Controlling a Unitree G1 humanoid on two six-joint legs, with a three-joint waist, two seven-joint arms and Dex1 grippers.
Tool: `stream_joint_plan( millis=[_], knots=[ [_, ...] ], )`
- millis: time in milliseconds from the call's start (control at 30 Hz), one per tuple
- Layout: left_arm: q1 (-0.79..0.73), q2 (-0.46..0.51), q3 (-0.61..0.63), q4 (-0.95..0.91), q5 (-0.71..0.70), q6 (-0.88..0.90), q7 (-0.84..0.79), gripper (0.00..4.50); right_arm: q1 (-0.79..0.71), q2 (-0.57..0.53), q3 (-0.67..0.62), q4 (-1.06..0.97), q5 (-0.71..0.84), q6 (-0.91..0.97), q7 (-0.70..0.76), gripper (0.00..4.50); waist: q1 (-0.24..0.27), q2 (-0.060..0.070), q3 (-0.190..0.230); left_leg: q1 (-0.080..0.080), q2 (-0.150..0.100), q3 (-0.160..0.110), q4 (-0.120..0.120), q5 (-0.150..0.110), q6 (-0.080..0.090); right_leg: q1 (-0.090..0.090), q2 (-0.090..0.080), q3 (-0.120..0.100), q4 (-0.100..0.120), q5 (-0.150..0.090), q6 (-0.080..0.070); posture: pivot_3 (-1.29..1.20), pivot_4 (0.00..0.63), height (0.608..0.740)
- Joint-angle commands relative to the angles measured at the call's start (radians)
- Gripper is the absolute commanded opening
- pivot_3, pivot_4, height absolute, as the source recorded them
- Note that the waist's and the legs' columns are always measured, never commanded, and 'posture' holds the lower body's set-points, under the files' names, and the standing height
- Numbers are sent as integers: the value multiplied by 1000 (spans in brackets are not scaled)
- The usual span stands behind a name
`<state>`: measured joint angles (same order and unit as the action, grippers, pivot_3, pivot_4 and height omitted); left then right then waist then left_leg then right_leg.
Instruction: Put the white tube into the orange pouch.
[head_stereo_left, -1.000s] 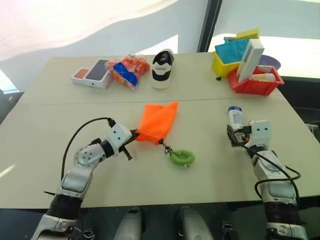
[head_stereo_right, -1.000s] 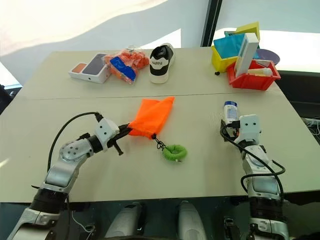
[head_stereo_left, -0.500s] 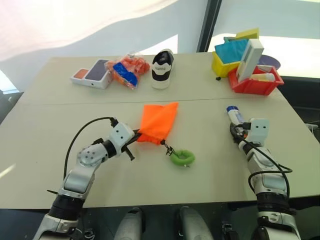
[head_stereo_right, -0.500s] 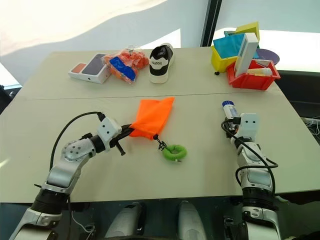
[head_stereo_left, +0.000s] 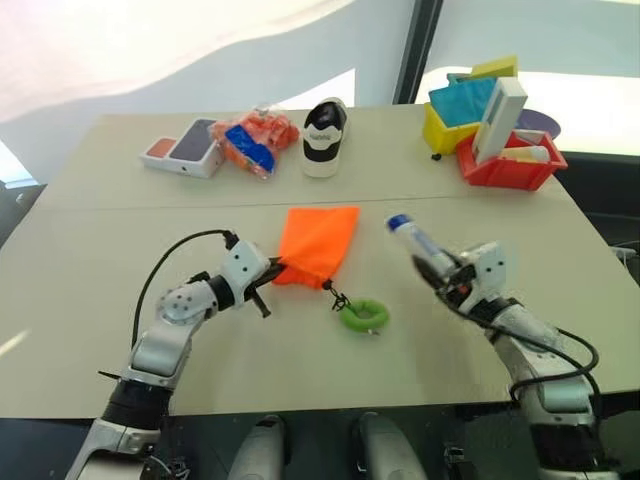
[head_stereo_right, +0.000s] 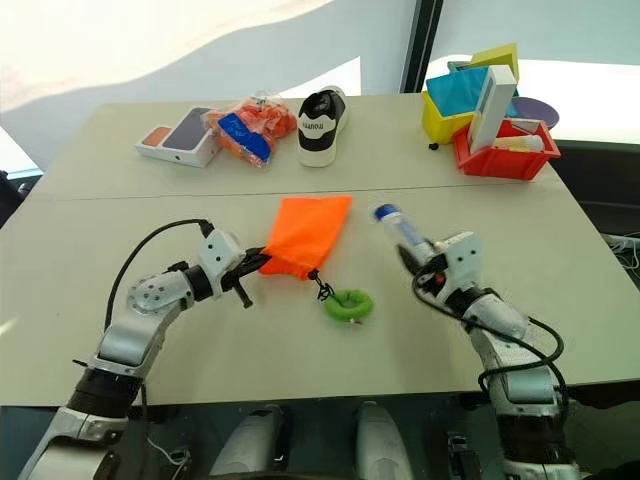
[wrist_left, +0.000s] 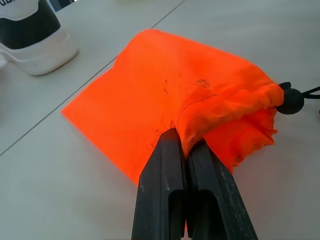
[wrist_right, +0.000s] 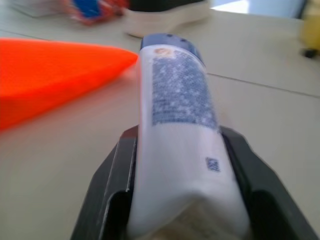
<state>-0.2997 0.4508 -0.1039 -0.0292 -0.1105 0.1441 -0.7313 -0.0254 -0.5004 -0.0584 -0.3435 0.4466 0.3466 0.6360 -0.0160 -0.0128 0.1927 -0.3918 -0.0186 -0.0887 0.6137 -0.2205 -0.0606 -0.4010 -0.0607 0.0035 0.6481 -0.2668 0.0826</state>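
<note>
The beige table (head_stereo_left: 90, 220) carries clutter along its far edge: a red bin (head_stereo_left: 512, 170) and a yellow bin (head_stereo_left: 445, 128) at the far right, a black-and-white sneaker (head_stereo_left: 324, 136), a crinkly snack packet (head_stereo_left: 255, 140) and a phone box (head_stereo_left: 185, 146). All of it lies well apart from the work near the middle.

The orange pouch (head_stereo_left: 316, 243) lies flat at the table's centre, its drawstring mouth towards the robot and its black cord trailing to a green loop (head_stereo_left: 364, 317). The left gripper (wrist_left: 186, 150) is clamped narrow on a fold of fabric at the mouth rim, probably to pin the bag and lift one lip so an opening can form.

The right gripper (wrist_right: 182, 165) holds the white tube (head_stereo_left: 415, 240) between its fingers, blue cap leading and angled towards the pouch, clear of the table and just to the pouch's right. That aim suits sliding it in cap first, though the mouth looks barely parted
</note>
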Motion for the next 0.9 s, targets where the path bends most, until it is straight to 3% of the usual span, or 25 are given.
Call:
stream_joint_plan(
  millis=[33,167,333,667,900],
  knots=[
    [-27,8,12,-2,-33,16,-31,0,23,-56,84,-156,91,132,86,1676,2,0,0,0,0,0,0,0,0,0,0,0,0,0,0,0,150,740],
    [-58,13,6,7,-48,40,-65,0,-16,-44,216,-144,-3,147,66,1676,3,-1,0,0,0,0,1,0,0,1,-1,0,-1,-3,-3,0,150,740],
    [-89,15,-2,-8,-62,76,-101,0,-68,24,288,-67,-91,125,14,1676,3,-1,0,0,0,0,1,0,0,0,-1,0,-1,-2,-3,0,150,740],
    [-89,33,1,-55,-78,122,-126,0,-106,181,272,-17,-160,92,-123,1676,2,-2,0,-1,-1,0,0,0,0,-1,-1,0,0,0,0,0,150,740],
    [-70,43,-6,-108,-99,156,-134,0,-123,211,261,-4,-205,104,-191,1676,2,-2,0,-1,-1,0,0,0,0,-1,-1,0,0,0,0,0,150,740]
  ],
)
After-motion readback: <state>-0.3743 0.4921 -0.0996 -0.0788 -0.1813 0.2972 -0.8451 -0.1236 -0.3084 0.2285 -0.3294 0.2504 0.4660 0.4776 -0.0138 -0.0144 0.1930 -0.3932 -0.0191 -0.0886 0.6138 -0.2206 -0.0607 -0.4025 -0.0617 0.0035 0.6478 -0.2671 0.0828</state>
